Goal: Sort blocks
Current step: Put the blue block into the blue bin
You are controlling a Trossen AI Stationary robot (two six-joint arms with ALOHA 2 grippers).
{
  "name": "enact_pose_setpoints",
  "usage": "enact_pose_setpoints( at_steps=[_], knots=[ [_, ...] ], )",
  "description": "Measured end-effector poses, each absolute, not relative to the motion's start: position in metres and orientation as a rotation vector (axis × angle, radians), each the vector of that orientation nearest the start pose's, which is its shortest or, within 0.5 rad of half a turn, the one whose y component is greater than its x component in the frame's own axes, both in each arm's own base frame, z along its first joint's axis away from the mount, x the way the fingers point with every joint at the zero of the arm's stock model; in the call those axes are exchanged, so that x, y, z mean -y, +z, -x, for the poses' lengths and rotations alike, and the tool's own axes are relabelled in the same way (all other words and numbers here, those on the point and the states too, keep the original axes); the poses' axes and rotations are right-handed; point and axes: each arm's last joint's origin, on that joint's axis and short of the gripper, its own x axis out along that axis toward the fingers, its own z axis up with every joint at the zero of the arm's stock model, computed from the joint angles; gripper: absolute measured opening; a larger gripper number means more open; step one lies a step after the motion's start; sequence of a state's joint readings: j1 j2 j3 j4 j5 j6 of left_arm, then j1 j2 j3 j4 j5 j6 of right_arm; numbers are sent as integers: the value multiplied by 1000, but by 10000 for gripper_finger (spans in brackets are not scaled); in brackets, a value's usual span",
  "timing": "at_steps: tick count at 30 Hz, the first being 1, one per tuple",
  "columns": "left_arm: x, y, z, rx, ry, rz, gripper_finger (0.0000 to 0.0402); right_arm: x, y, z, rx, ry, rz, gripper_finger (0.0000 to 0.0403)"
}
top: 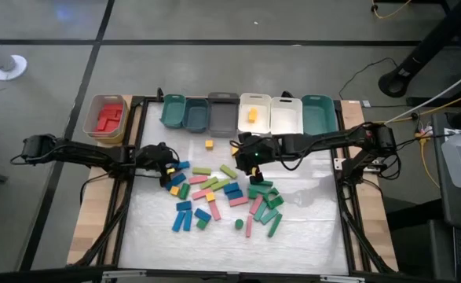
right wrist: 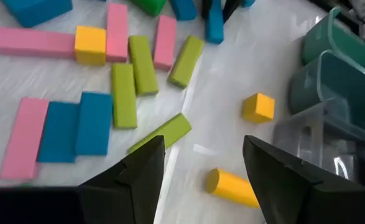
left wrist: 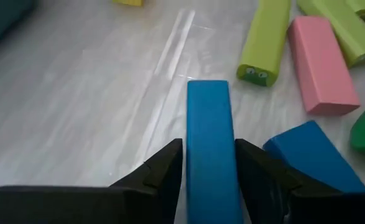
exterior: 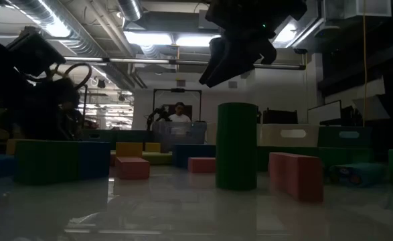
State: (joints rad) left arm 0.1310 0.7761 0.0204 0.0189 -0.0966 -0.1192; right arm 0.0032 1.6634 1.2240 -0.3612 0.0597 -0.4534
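Between the left gripper's (left wrist: 208, 171) dark fingers, a smooth blue rectangular bar (left wrist: 211, 143) lies on the glossy white tabletop (left wrist: 76, 106), left of the scattered blocks (top: 222, 196). Right gripper (right wrist: 204, 165) hovers part open above a yellow cylinder (right wrist: 232, 185).

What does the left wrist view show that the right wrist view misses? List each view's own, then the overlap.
Only the left wrist view: the left claw part open around a blue bar, fingers at its sides.

Only the right wrist view: the right claw open and empty above the table, a yellow cube, a yellow cylinder, and the bins.

Both: lime bars and pink bars lying flat on the white surface.
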Motion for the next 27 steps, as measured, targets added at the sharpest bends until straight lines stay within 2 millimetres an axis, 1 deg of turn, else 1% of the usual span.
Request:
enact_pose_setpoints(
  at_steps=[9, 11, 14, 18, 21, 27],
  knots=[
    [-20, 96, -124, -737, 274, 127, 131, 1, 244, -356, -840, 133, 444, 218],
    [-20, 96, -125, -739, 279, 129, 120, 1, 244, -355, -852, 130, 431, 218],
    [-20, 96, -126, -736, 281, 130, 92, 1, 241, -353, -887, 131, 418, 218],
    [-20, 96, -127, -720, 299, 173, 88, 2, 243, -346, -928, 133, 409, 218],
    [-21, 99, -129, -665, 315, 222, 88, 2, 251, -339, -936, 123, 389, 218],
    [-23, 120, -141, -412, 325, 243, 88, 2, 265, -327, -934, 108, 357, 218]
  ],
)
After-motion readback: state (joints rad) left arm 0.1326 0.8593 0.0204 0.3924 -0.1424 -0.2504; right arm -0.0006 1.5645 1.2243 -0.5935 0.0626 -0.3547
